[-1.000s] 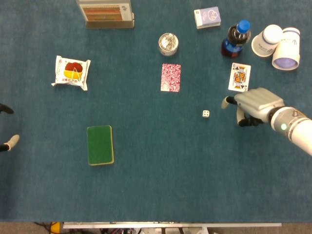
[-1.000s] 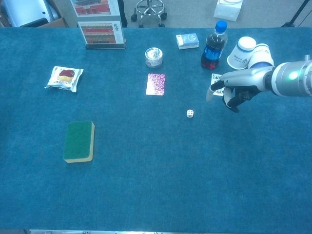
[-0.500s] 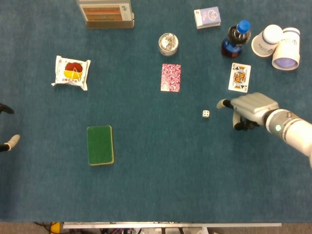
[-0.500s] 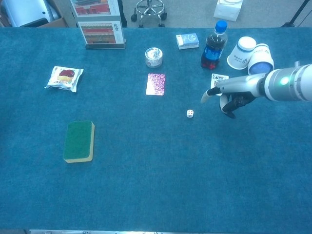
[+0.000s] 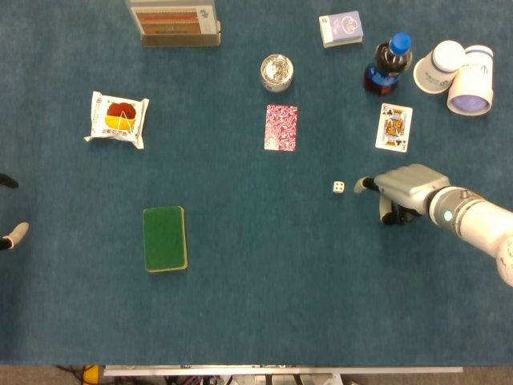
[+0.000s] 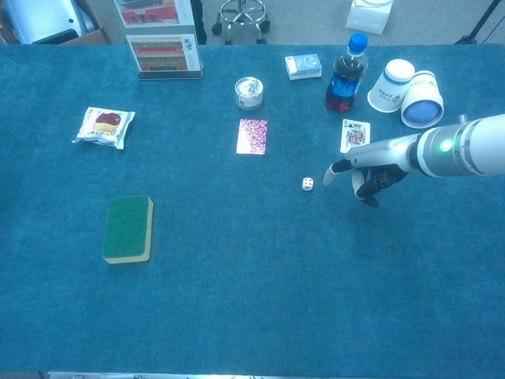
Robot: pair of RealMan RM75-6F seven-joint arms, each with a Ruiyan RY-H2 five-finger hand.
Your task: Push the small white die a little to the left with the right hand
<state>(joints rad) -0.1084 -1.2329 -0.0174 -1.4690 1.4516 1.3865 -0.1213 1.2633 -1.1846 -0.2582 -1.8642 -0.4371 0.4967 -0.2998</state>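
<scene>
The small white die [image 5: 339,187] [image 6: 307,184] lies on the blue table cloth, right of centre. My right hand [image 5: 398,193] [image 6: 364,171] is low over the cloth just right of the die, one finger stretched toward it with a small gap left, the other fingers curled down. It holds nothing. At the far left edge of the head view only the fingertips [image 5: 16,233] of my left hand [image 5: 10,210] show, spread apart and empty.
A king playing card [image 5: 394,127] lies behind my right hand, with a cola bottle [image 5: 387,63] and two paper cups [image 5: 454,70] beyond. A red-backed card [image 5: 280,127], a tin [image 5: 276,71], a card box [image 5: 341,29], a snack packet [image 5: 118,119] and a green sponge [image 5: 164,239] lie leftward.
My right hand has slid left and slightly toward the front, closing most of the gap to the die. The die has not moved. The left hand stays at the edge.
</scene>
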